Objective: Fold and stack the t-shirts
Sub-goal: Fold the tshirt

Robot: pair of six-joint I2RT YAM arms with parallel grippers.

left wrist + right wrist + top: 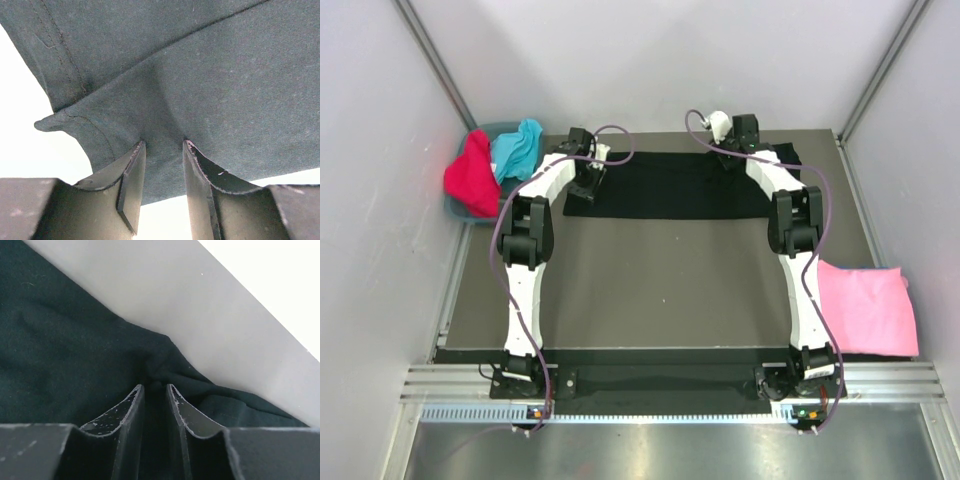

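Black t-shirt (670, 190) is spread out flat across the far side of the table (650, 290), with one arm at each end of it. Left gripper (162, 145) is part open over the black cloth, right by a stitched hem. Right gripper (154, 387) is closing on a puckered bit at the other end. Pink t-shirt (865, 305) lies flat at the right edge of the table, and the red t-shirt (470, 175) and turquoise t-shirt (517, 148) sit bunched up in a bin (455, 207) in the far left corner
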